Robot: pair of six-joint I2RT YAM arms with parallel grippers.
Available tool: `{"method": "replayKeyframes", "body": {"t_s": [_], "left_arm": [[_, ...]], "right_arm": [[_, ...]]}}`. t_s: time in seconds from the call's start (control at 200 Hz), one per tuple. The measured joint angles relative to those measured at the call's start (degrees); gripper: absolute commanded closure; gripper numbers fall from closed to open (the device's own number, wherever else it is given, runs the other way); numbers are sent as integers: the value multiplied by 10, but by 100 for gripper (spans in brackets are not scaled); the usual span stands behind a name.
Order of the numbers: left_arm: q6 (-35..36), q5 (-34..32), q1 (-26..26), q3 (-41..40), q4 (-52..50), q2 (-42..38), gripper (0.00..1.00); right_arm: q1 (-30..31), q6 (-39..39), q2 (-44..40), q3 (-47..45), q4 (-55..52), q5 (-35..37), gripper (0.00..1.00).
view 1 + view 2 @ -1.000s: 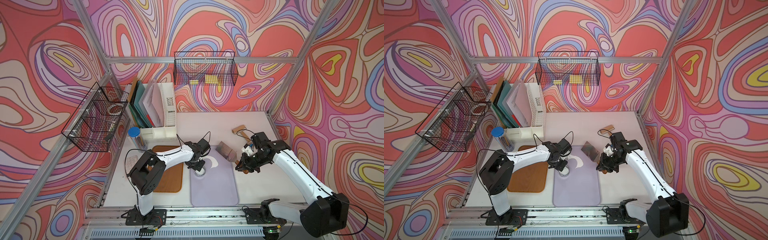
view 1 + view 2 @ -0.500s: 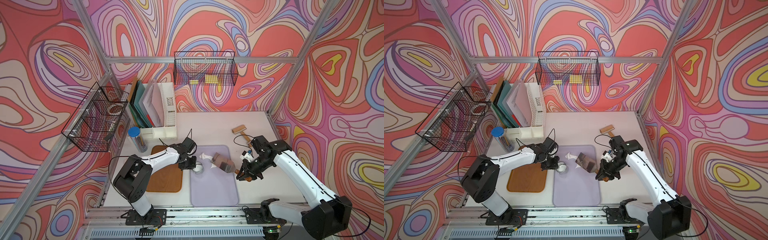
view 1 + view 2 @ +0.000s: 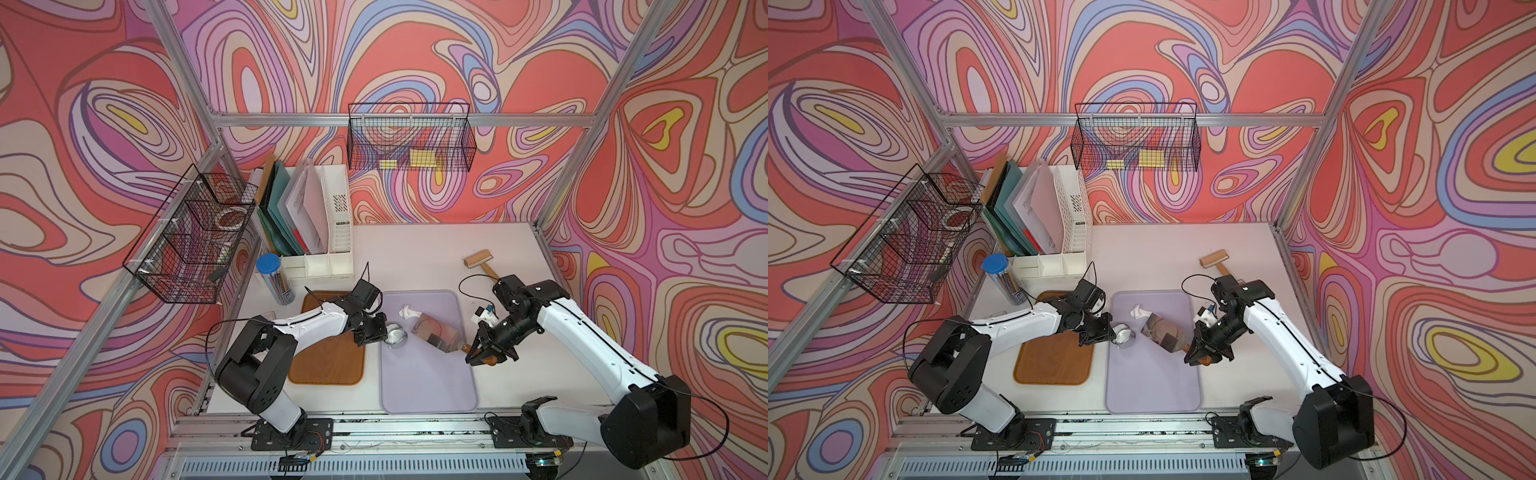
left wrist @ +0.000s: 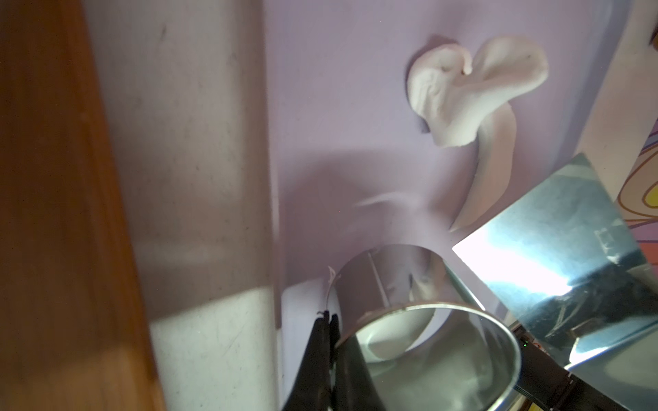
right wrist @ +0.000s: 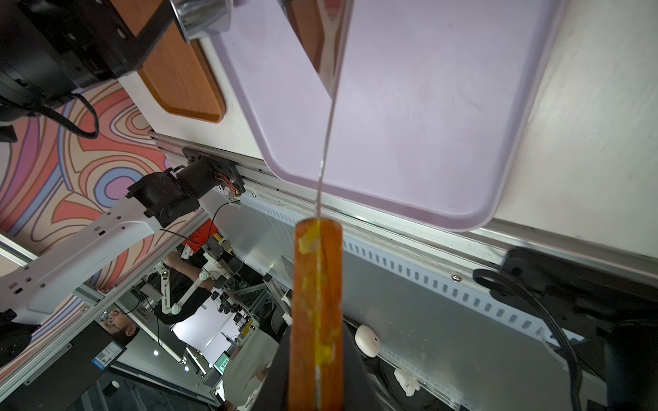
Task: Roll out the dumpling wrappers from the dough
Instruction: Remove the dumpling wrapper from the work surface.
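The dough (image 3: 407, 311) (image 3: 1139, 311) is a crumpled ragged white lump (image 4: 463, 92) on the far part of the purple tray (image 3: 428, 386). My left gripper (image 3: 379, 332) (image 4: 328, 315) is shut on the wall of the small steel cup (image 3: 395, 334) (image 4: 427, 320), which stands at the tray's left edge. White shows inside the cup; I cannot tell whether it is a dumpling wrapper. My right gripper (image 3: 484, 353) (image 5: 316, 356) is shut on the wooden handle (image 5: 317, 284) of a steel scraper. Its blade (image 3: 436, 334) (image 5: 333, 53) stands on edge beside the dough and the cup.
A wooden tray (image 3: 328, 365) lies left of the purple tray, under my left arm. A wooden roller (image 3: 478, 259) rests at the back right. A blue-capped jar (image 3: 274, 282) and a white file organiser (image 3: 332, 232) stand at the back left.
The right gripper has moved the scraper a little toward the front. The left arm's elbow swung left while the cup stayed almost in place.
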Motion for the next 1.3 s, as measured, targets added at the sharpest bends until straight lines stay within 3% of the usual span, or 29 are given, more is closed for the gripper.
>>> {"method": "replayKeyframes", "body": {"t_s": [1.297], "left_arm": [[-55, 21, -7, -22, 55, -3, 100]], "right_arm": [[6, 9, -26, 20, -58, -7, 100]]}}
